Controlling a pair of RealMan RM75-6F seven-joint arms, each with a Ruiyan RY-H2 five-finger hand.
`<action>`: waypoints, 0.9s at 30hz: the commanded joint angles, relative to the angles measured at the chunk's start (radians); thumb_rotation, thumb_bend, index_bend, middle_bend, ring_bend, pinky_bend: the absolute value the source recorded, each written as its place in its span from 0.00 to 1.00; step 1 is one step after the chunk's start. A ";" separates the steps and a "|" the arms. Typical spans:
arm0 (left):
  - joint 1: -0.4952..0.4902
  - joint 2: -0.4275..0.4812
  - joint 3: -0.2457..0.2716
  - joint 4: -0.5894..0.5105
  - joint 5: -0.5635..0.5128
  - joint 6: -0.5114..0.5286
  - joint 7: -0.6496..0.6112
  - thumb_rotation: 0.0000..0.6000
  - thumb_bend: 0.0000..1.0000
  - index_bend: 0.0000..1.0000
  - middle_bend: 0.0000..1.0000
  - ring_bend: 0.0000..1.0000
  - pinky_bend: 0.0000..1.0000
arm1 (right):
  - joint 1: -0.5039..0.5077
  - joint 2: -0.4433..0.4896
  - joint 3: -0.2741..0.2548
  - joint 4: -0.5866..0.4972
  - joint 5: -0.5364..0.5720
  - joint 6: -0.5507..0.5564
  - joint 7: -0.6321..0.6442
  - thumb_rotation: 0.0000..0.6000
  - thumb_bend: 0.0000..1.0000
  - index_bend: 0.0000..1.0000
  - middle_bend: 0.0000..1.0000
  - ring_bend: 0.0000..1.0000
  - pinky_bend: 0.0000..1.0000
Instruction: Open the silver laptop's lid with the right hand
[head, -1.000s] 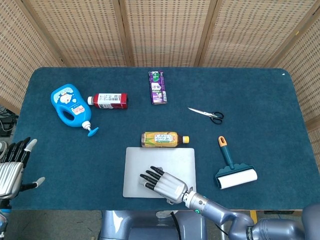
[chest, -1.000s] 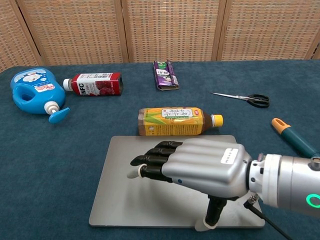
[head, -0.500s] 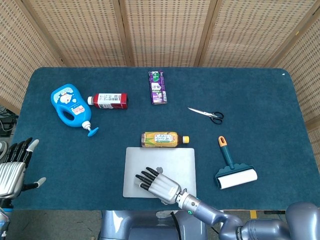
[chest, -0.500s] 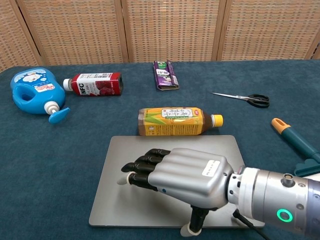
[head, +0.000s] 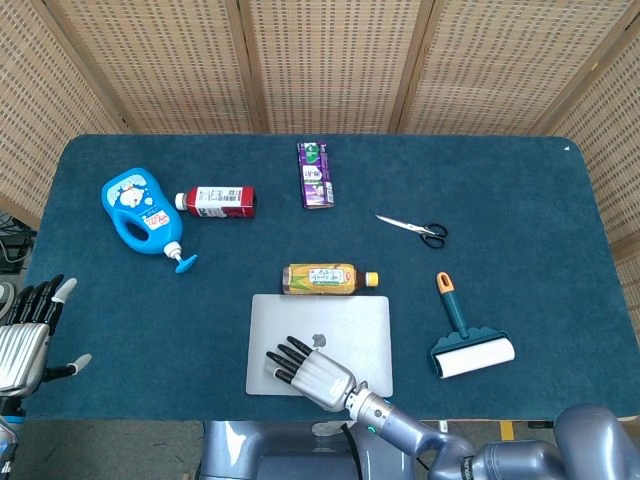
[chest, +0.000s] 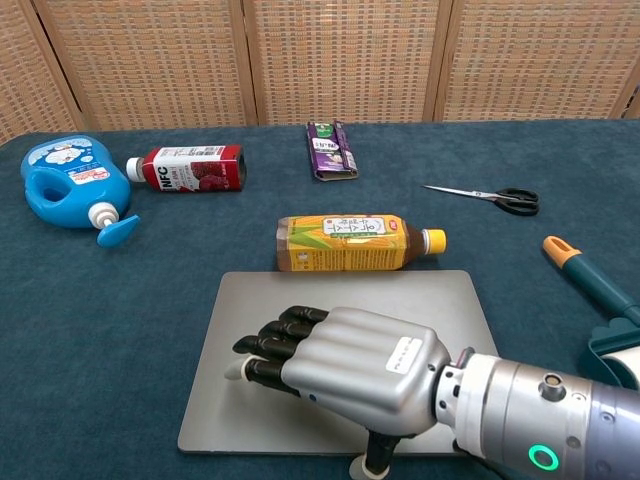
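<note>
A dark teal table (head: 520, 180) fills most of the head view, with woven wicker screens (head: 330, 60) behind it along the top of the frame.

The silver laptop (head: 330, 325) lies flat and closed at lower centre of the head view, near the table's front edge. In the chest view it is the grey slab in the lower middle.

My right hand (head: 305, 370) hovers palm down over the lid's lower left part. In the chest view its dark fingers (chest: 270, 345) are extended and lie side by side, slightly fanned, pointing left, holding nothing. The thumb points down past the laptop's front edge; I cannot tell whether it touches the edge.

My left hand (head: 28, 335) sits at the far lower left of the head view, off the table's corner, fingers up and apart, thumb out to the side, empty.

A blue detergent jug (head: 138, 208) lies at upper left, its spout toward the centre. Just right of it lies a red juice bottle (head: 215, 200) on its side.

A lint roller (head: 462, 335) with a teal and orange handle lies right of the laptop.

A yellow tea bottle (head: 328, 279) lies on its side just above the laptop's back edge.

A purple carton (head: 315, 174) lies at upper centre.

Black-handled scissors (head: 412, 229), closed, lie right of centre.
</note>
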 joint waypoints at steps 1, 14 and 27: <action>0.000 0.001 0.000 -0.001 0.000 0.000 -0.001 1.00 0.00 0.00 0.00 0.00 0.00 | 0.002 -0.008 -0.003 0.009 0.004 0.007 -0.009 1.00 0.27 0.05 0.00 0.00 0.00; -0.002 0.001 0.002 -0.003 -0.002 -0.001 0.001 1.00 0.00 0.00 0.00 0.00 0.00 | 0.009 -0.018 -0.005 0.017 0.016 0.034 -0.026 1.00 0.43 0.08 0.00 0.00 0.00; -0.004 0.006 0.004 -0.005 -0.002 -0.003 -0.008 1.00 0.00 0.00 0.00 0.00 0.00 | -0.007 -0.033 -0.002 0.076 -0.114 0.216 -0.108 1.00 0.58 0.08 0.05 0.00 0.00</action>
